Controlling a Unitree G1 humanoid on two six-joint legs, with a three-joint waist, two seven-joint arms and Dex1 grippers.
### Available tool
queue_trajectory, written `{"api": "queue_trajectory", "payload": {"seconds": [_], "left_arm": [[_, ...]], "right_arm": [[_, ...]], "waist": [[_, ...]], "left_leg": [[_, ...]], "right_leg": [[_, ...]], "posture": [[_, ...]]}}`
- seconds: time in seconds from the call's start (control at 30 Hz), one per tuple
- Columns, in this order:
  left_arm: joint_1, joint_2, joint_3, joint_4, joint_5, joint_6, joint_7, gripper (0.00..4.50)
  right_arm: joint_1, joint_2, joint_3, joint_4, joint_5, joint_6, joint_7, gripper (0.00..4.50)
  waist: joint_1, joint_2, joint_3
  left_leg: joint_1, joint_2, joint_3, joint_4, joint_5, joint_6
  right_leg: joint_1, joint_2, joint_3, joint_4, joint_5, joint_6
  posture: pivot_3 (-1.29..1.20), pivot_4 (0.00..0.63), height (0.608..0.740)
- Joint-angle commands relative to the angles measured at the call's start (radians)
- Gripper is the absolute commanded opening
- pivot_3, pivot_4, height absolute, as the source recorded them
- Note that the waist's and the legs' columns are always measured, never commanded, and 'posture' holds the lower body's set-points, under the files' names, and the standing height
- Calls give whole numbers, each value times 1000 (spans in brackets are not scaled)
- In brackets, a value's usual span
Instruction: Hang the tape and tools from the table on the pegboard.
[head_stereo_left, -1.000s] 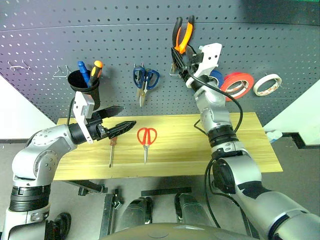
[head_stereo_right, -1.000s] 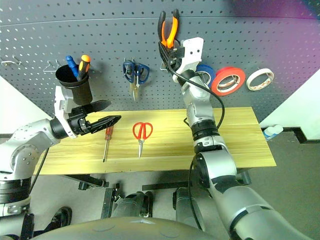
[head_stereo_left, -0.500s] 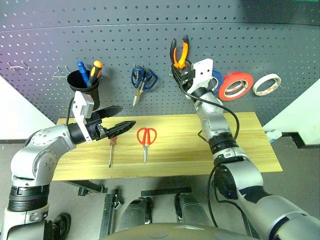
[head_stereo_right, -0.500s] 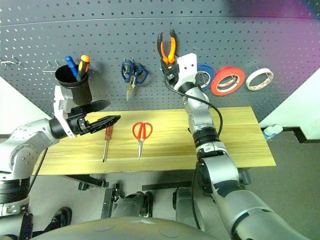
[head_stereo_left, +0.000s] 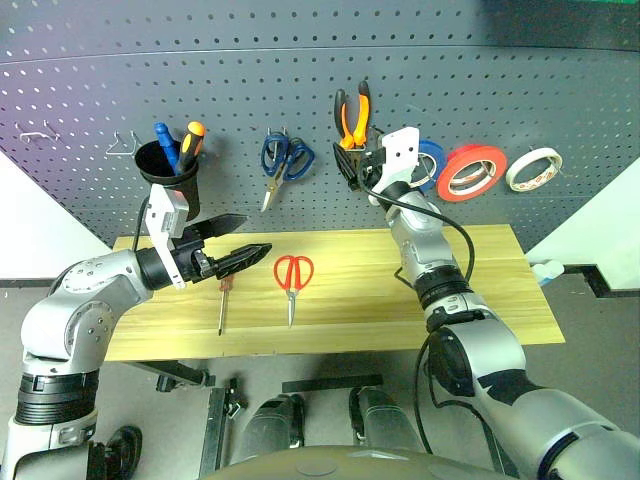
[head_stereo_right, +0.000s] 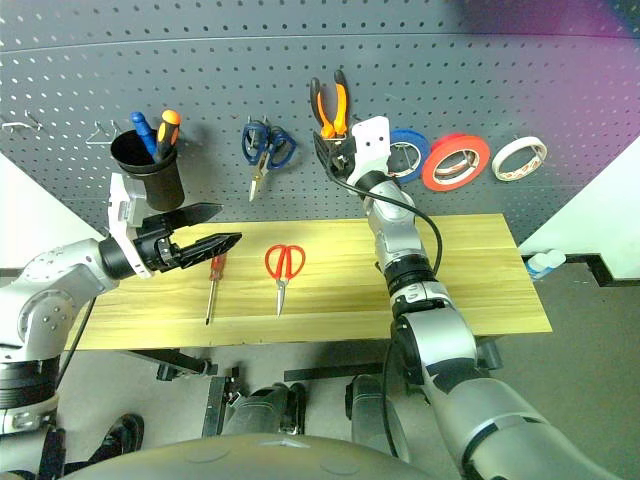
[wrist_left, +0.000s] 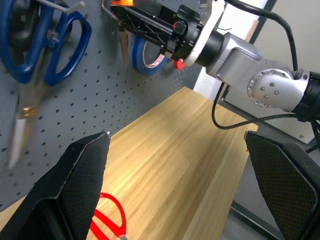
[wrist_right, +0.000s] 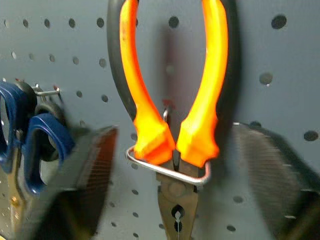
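Two screwdrivers (head_stereo_left: 178, 142) in black cup (head_stereo_left: 167, 172)

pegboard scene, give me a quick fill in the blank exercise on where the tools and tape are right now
1. The orange-handled pliers sit in a wire ____ on the pegboard.
2. The red-handled scissors lie on the ____.
3. The right gripper beside the pliers is ____.
4. The red tape hangs between the blue roll and the ____ roll.

Missing words: hook; table; open; white

right wrist view: pliers (wrist_right: 172, 125) handle tops and nose tip cut off by frame; right gripper fingers (wrist_right: 95, 170) blurred. Blue-handled scissors (wrist_left: 35, 50) blurred in left wrist view.
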Motion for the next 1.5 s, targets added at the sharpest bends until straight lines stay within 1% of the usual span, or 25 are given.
{"api": "queue_trajectory", "payload": {"seconds": [0.03, 0.13, 0.27, 0.43, 0.57, 0.7, 0.87, 0.93, 1.13, 1.3, 1.4, 1.5], "left_arm": [[2, 11, 25, -38, -16, -10, -2, 4500], [1, 9, 22, -35, -14, -13, -2, 4500], [1, 8, 21, -36, -13, -14, -3, 4500], [3, 10, 23, -37, -16, -11, -4, 4500], [-5, 17, 20, -29, -13, -10, -12, 4500], [-16, 19, 18, -20, -12, -9, -15, 4500], [-26, 18, 11, -14, -10, -6, -16, 4500], [-30, 19, 10, -11, -9, -6, -18, 4500], [-37, 17, 4, -4, -7, -5, -24, 4500], [-43, 15, -1, 4, -2, -8, -29, 4500], [-40, 14, -1, 3, -2, -9, -30, 4500], [-36, 13, -1, 2, -1, -9, -29, 4500]], "right_arm": [[-34, -6, -13, -22, 17, -15, 11, 4475], [-33, -8, -18, -32, 17, -17, 1, 4475], [-17, 1, -58, -86, 83, -17, 19, 4475], [25, -2, -45, -174, 71, -54, 12, 4475], [86, 16, -23, -332, 118, -8, 68, 4475], [116, 11, -1, -400, 98, 23, 57, 4475], [127, -8, -2, -452, 91, 68, 31, 4475], [130, -11, -22, -478, 131, 104, 35, 4475], [132, -29, -33, -610, 168, 166, 31, 4475], [196, -25, -2, -782, 319, 320, 151, 4475], [261, -48, -21, -886, 491, 467, 249, 4475], [298, -88, -25, -954, 555, 556, 288, 4475]], "waist": [[0, 0, 0], [0, 0, 0], [0, 0, 0], [0, 0, 0], [0, 0, 0], [0, 0, 0], [0, 0, 0], [1, 0, 0], [-1, 0, 0], [0, 0, 0], [1, 0, 0], [4, 0, 0]], "left_leg": [[0, 0, 0, 0, 0, 0], [0, 0, 0, 0, 0, 0], [0, 0, 0, 0, 0, 0], [0, 0, 0, 0, 0, 0], [0, 0, 0, 0, 0, 0], [0, 0, 0, 0, 0, 0], [0, 0, 0, 0, 0, 0], [0, 0, 0, 0, 0, 0], [0, 0, 0, 0, 0, 0], [0, 0, 0, 0, 0, 0], [0, 0, 0, 0, 0, 0], [0, 0, 0, 0, 0, 0]], "right_leg": [[0, 0, 0, 0, 0, 0], [0, 0, 0, 0, 0, 0], [0, 0, 0, 0, 0, 0], [0, 0, 0, 0, 0, 0], [0, 0, 0, 0, 0, 0], [0, 0, 0, 0, 0, 0], [0, 0, 0, 0, 0, 0], [0, 0, 0, 0, 0, 0], [0, 0, 0, 0, 0, 0], [0, 0, 0, 0, 0, 0], [0, 0, 0, -1, 0, 0], [1, 0, 0, -1, 0, 0]], "posture": [[34, 137, 740], [31, 136, 740], [30, 135, 740], [29, 134, 740], [24, 134, 740], [14, 134, 740], [8, 137, 740], [4, 137, 740], [-5, 140, 740], [-7, 140, 740], [-7, 140, 740], [-5, 144, 740]]}}
